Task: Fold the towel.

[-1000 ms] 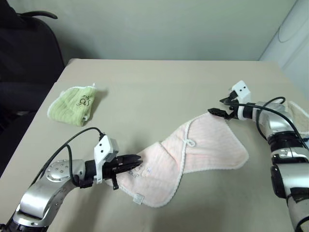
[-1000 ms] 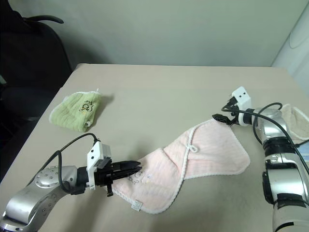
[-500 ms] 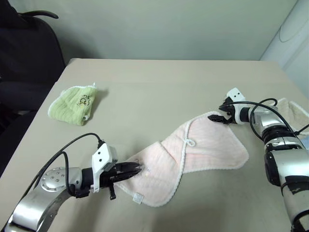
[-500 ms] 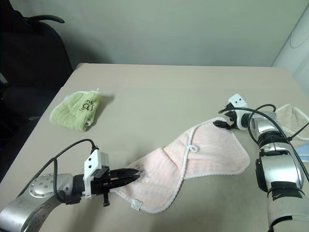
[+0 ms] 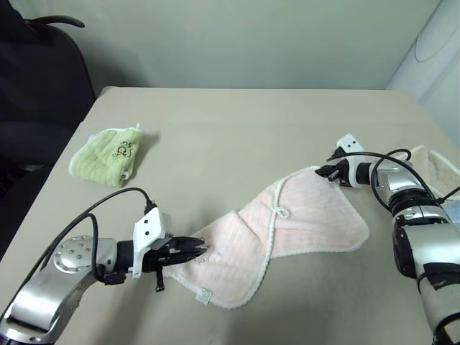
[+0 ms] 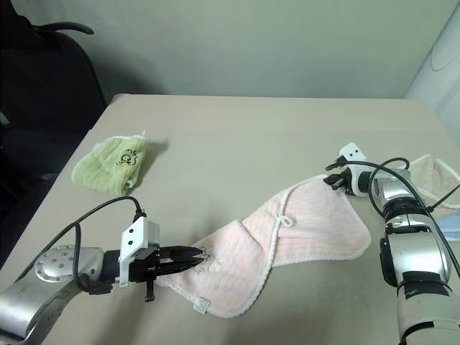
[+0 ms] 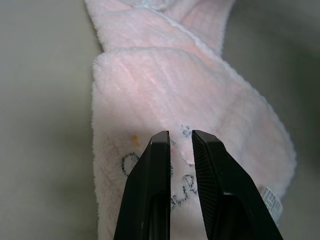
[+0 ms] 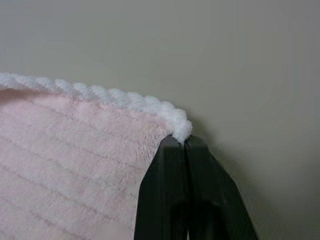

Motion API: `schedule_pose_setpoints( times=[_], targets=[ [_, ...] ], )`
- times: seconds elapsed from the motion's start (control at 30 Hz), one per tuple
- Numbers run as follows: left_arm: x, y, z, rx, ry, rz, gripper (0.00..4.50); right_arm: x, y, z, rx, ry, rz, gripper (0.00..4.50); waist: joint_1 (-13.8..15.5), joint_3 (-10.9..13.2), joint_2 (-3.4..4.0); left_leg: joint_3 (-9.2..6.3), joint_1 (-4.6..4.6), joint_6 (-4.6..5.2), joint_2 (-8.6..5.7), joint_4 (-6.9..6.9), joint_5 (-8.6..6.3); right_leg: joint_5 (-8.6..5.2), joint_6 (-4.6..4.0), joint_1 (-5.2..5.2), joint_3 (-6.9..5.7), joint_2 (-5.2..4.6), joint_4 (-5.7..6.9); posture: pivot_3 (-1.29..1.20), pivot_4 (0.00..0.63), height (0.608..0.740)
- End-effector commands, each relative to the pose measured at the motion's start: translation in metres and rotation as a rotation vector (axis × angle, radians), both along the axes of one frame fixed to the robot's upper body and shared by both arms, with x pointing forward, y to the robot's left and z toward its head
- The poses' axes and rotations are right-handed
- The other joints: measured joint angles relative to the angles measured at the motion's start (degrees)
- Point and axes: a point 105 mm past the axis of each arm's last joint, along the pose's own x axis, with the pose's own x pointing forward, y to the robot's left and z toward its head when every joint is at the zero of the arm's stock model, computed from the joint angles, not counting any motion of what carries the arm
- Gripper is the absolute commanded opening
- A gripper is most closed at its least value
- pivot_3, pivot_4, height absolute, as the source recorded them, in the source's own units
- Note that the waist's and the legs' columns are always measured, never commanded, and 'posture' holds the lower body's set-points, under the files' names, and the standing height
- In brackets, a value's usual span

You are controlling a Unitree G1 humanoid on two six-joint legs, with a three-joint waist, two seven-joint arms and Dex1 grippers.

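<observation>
Pink towel (image 5: 287, 230) lies twisted, unfolded on table (image 5: 230, 136). My right pincer (image 5: 329, 172) pinches far white-trimmed corner; left pincer (image 5: 194, 251) hovers slightly open above embroidered end. Folding all ahead.

On my screens the towel (image 5: 302, 219) is pale pink terry with faint ribbing, edged all round in white trim. A small white loop (image 5: 282, 213) sits on that trim, a white tag (image 5: 204, 295) hangs at the near edge, and a dark outlined embroidered motif (image 7: 182, 182) with a tiny orange fleck marks the pink pile. The left claw (image 5: 199, 251) and right claw (image 5: 323, 171) both have black fingers on white-and-silver wrists. The bench (image 5: 237, 129) is plain beige. I see a light green towel (image 5: 108, 157) with a dark scribbled motif, and a cream-beige towel (image 5: 440, 167) with white trim. The chair (image 5: 36, 79) is black.
</observation>
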Motion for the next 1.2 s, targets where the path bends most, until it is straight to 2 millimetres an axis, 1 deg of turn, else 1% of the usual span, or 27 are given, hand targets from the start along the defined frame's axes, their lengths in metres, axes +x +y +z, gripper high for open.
schedule_pose_setpoints(
  times=[0.03,0.13,0.2,0.3,0.33,0.43,0.57,0.67,0.8,0.93,1.0,1.07,1.2],
  targets=[
    [-0.014,-0.008,0.002,0.048,0.027,-0.153,1.39,0.001,0.0,0.013,0.016,-0.064,0.013,0.0,0.0,0.0,0.0,0.0,0.01,0.0,0.0,0.0,0.0,0.0,0.0,0.0,0.0,0.0,0.0,0.0,0.15,0.74],
    [-0.023,-0.015,0.003,0.079,0.042,-0.255,2.41,0.0,-0.003,0.013,0.029,-0.08,-0.007,0.0,0.0,0.0,0.0,-0.01,0.0,-0.01,0.01,0.0,-0.01,0.0,-0.01,0.0,0.0,0.01,0.01,0.0,0.15,0.74],
    [-0.026,-0.018,0.003,0.105,0.03,-0.302,3.19,-0.001,-0.004,0.013,0.03,-0.09,-0.012,0.0,0.0,0.0,0.0,-0.01,0.0,-0.01,0.01,0.0,-0.01,0.0,-0.01,0.0,0.0,0.0,0.0,0.0,0.15,0.74],
    [-0.028,-0.031,0.002,0.144,-0.033,-0.362,4.27,-0.004,-0.005,0.017,0.056,-0.108,-0.024,0.0,0.0,0.0,0.01,-0.02,0.0,-0.01,0.01,0.0,-0.02,0.0,-0.01,0.0,0.0,0.0,-0.02,0.0,0.15,0.74],
    [-0.029,-0.034,0.001,0.149,-0.043,-0.377,4.47,-0.006,-0.005,0.019,0.061,-0.112,-0.024,0.0,0.0,0.0,0.01,-0.02,-0.01,-0.01,0.01,0.0,-0.02,0.0,-0.01,0.0,0.0,0.01,-0.03,0.0,0.15,0.74],
    [-0.033,-0.044,-0.001,0.141,-0.047,-0.4,4.47,-0.013,-0.003,0.021,0.067,-0.121,-0.019,0.0,-0.1,0.0,0.01,-0.01,-0.01,-0.01,0.02,0.0,-0.02,0.0,-0.01,0.0,0.0,0.01,-0.03,0.0,0.15,0.74],
    [-0.045,-0.056,-0.005,0.126,-0.05,-0.438,4.47,-0.026,-0.001,0.029,0.078,-0.132,-0.012,0.0,-0.3,0.0,0.01,-0.01,-0.03,-0.01,0.04,0.0,-0.02,-0.01,-0.02,0.0,-0.01,0.02,-0.06,0.0,0.15,0.74],
    [-0.055,-0.064,-0.01,0.129,-0.051,-0.468,4.47,-0.034,0.0,0.036,0.075,-0.139,-0.017,0.0,-0.4,0.0,0.02,0.0,-0.03,0.0,0.04,0.01,-0.01,-0.01,-0.01,0.0,0.0,0.03,-0.07,0.0,0.15,0.74],
    [-0.061,-0.07,-0.02,0.15,-0.053,-0.491,4.47,-0.043,-0.001,0.038,0.073,-0.138,-0.031,0.0,-0.4,0.0,0.02,-0.01,0.0,0.02,0.05,0.01,0.01,-0.01,-0.01,0.01,0.0,0.03,-0.04,0.0,0.15,0.74],
    [-0.062,-0.07,-0.032,0.209,-0.073,-0.505,4.47,-0.049,-0.002,0.039,0.071,-0.135,-0.044,0.0,-0.4,0.0,0.04,-0.02,0.0,0.03,0.05,0.02,0.02,-0.01,-0.01,0.01,0.0,0.04,-0.04,0.0,0.15,0.74],
    [-0.059,-0.066,-0.039,0.253,-0.098,-0.502,4.47,-0.052,-0.001,0.039,0.072,-0.134,-0.048,0.0,-0.5,0.0,0.05,-0.01,0.0,0.03,0.05,0.02,0.02,-0.01,-0.01,0.01,0.0,0.05,-0.05,0.0,0.15,0.74],
    [-0.051,-0.062,-0.046,0.29,-0.128,-0.478,4.47,-0.055,-0.001,0.039,0.07,-0.132,-0.051,0.0,-0.5,0.0,0.08,-0.02,0.01,0.03,0.06,0.02,0.02,-0.01,-0.01,0.01,0.0,0.06,-0.05,0.0,0.15,0.74],
    [-0.051,-0.055,-0.052,0.319,-0.121,-0.479,4.47,-0.059,-0.002,0.038,0.07,-0.125,-0.063,0.0,-0.5,0.0,0.08,-0.02,-0.01,0.04,0.07,0.02,0.02,-0.01,-0.01,0.01,0.0,0.07,-0.06,0.0,0.15,0.74]
  ],
)
